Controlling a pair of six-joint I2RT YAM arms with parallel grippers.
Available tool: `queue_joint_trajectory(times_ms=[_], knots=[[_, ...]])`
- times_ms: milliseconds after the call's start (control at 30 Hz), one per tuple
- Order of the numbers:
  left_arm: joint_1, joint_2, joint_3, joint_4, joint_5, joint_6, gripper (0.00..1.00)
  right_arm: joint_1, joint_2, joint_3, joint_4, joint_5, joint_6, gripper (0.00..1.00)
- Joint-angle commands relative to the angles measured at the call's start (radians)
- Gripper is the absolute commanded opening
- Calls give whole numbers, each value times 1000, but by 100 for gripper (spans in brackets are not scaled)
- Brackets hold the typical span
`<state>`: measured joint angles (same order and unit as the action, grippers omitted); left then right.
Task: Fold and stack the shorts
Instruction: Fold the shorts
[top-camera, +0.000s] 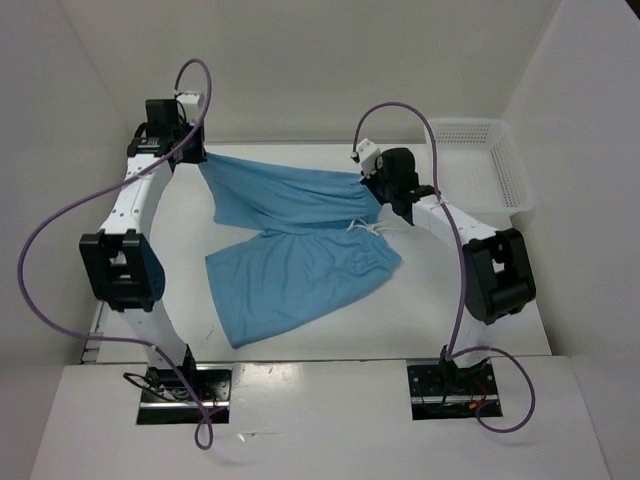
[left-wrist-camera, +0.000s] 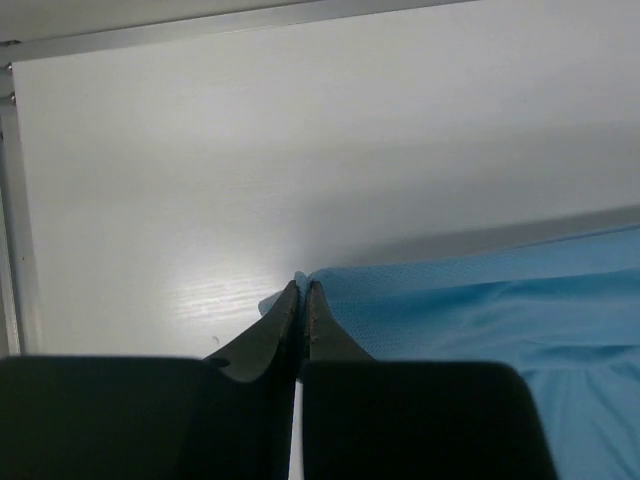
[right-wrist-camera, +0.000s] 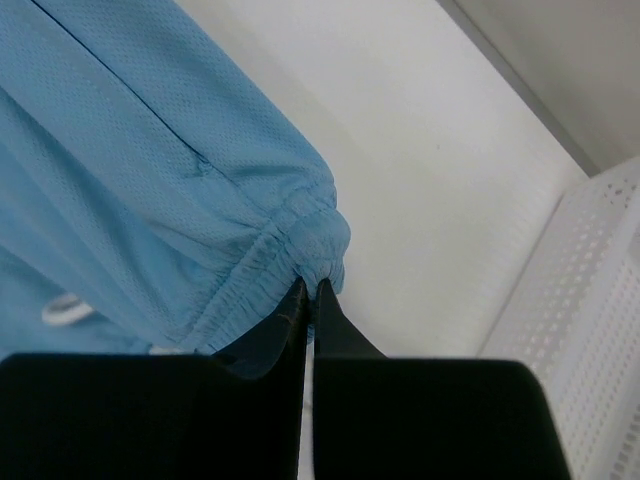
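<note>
The light sky-blue shorts (top-camera: 295, 245) lie across the middle of the table, with the far leg pulled taut between both arms and the near leg flat. My left gripper (top-camera: 197, 160) is shut on the hem corner of the far leg; the left wrist view shows the blue cloth (left-wrist-camera: 480, 300) pinched at the fingertips of the gripper (left-wrist-camera: 302, 284). My right gripper (top-camera: 374, 185) is shut on the gathered waistband (right-wrist-camera: 290, 245), pinched between its fingertips in the right wrist view (right-wrist-camera: 311, 284). The white drawstring (top-camera: 362, 229) hangs by the waistband.
A white plastic mesh basket (top-camera: 480, 165) stands at the back right of the table, close to the right arm, and shows in the right wrist view (right-wrist-camera: 580, 330). White walls enclose the table at the back and sides.
</note>
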<state>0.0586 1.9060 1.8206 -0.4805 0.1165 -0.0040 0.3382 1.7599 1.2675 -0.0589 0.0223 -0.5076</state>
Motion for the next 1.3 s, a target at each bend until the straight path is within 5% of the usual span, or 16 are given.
queue_joint_trajectory(times_ms=[0, 333, 500, 767, 1100, 1267], knots=[[-40, -137, -150, -24, -54, 4, 0, 9, -131, -86, 39, 13, -58, 0], [-49, -442, -584, -136, -83, 4, 0, 9, -374, -342, -57, -87, -147, 0], [-49, -561, -593, -263, -51, 4, 0, 9, -442, -370, -91, -67, -221, 0], [-29, -640, -400, -519, 49, 4, 0, -44, -531, -299, -284, -130, -349, 0], [-192, -734, -676, -811, 170, 4, 0, -44, -711, -497, -452, -176, -537, 0], [-252, -757, -761, -811, 182, 4, 1, -34, -790, -592, -525, -186, -647, 0]])
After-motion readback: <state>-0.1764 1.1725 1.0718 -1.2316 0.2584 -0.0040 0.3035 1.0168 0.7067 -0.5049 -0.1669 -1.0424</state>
